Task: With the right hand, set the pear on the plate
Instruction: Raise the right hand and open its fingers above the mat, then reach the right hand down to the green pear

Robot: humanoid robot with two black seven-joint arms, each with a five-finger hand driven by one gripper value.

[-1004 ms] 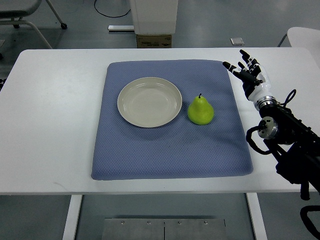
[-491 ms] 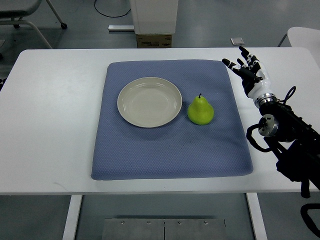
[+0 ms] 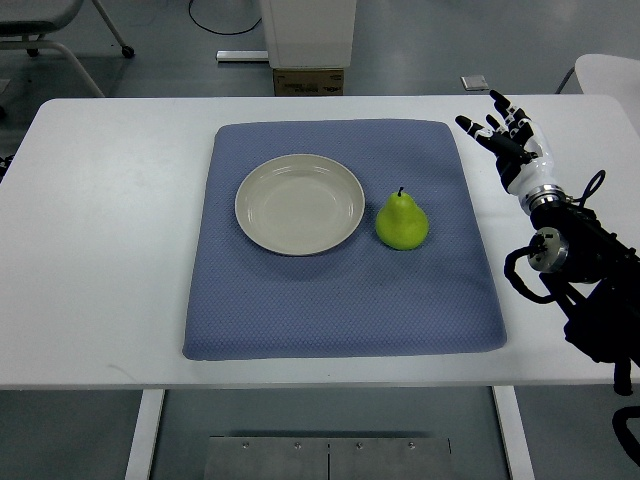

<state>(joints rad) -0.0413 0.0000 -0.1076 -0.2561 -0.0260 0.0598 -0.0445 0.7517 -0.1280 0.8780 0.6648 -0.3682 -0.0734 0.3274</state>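
On the desk (image 3: 110, 250) a blue mat (image 3: 340, 300) carries the plate (image 3: 299, 204) and, just right of it, the pear (image 3: 402, 222), upright and not touching it. Farther right, past the mat's far corner, the right hand (image 3: 510, 142) hovers with fingers (image 3: 470, 124) spread apart, empty.

Right hand (image 3: 512, 143): shifting right and slightly toward table's far edge versus earlier frames, moving further from mat; fingers (image 3: 470, 124) remaining spread. Forearm and cabling shifting right likewise.

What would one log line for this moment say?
right hand: open, off the mat | pear: on mat, right of plate | plate: holds nothing
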